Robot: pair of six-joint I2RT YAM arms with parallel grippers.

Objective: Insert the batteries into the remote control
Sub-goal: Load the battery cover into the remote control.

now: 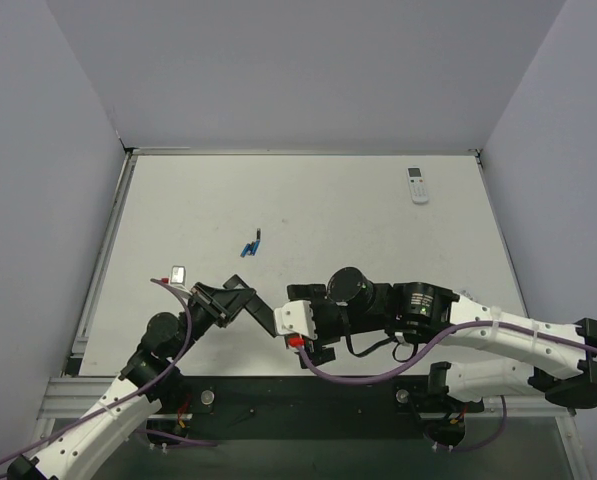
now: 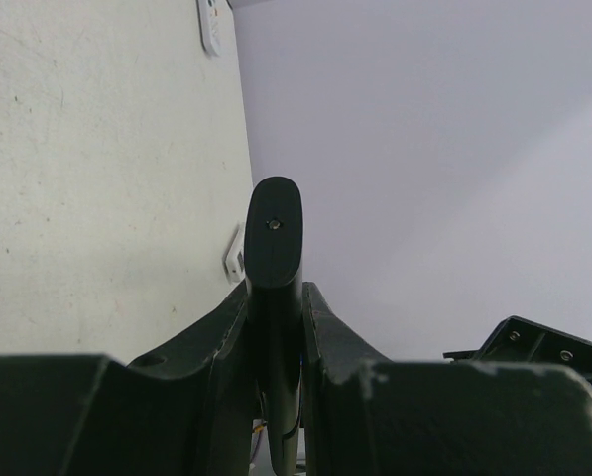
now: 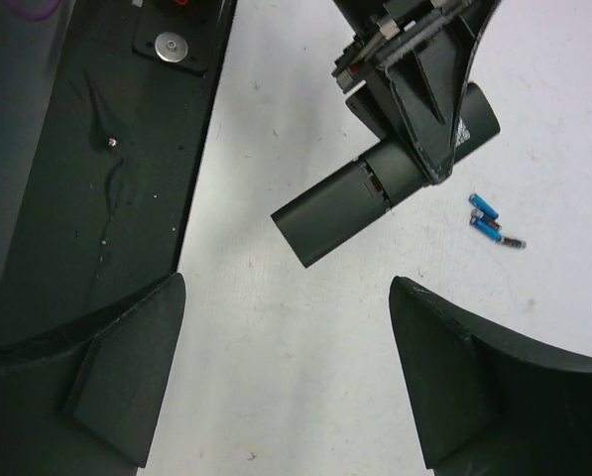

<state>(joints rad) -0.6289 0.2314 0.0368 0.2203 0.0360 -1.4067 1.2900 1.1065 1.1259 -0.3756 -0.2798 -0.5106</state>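
Right wrist view: the right pincer [image 3: 286, 290] stands wide open with nothing between its fingers, over bare bench [image 3: 276, 397]. Just ahead of it is the remote control [image 3: 360, 193], a black bar with its near end free and pointing toward this pincer. Its far half is clamped in the left pincer [image 3: 429, 129], which is closed tight on it (the left wrist view shows both fingers pressed against the bar's sides). The batteries [image 3: 489, 220], two blue and one dark, lie huddled on the bench beyond the remote, ahead and to the right of the right pincer, not touching the remote. In the top view a white remote [image 1: 417, 185] lies well beyond both pincers, and a small white object [image 1: 178, 272] sits near the left pincer, on its left.
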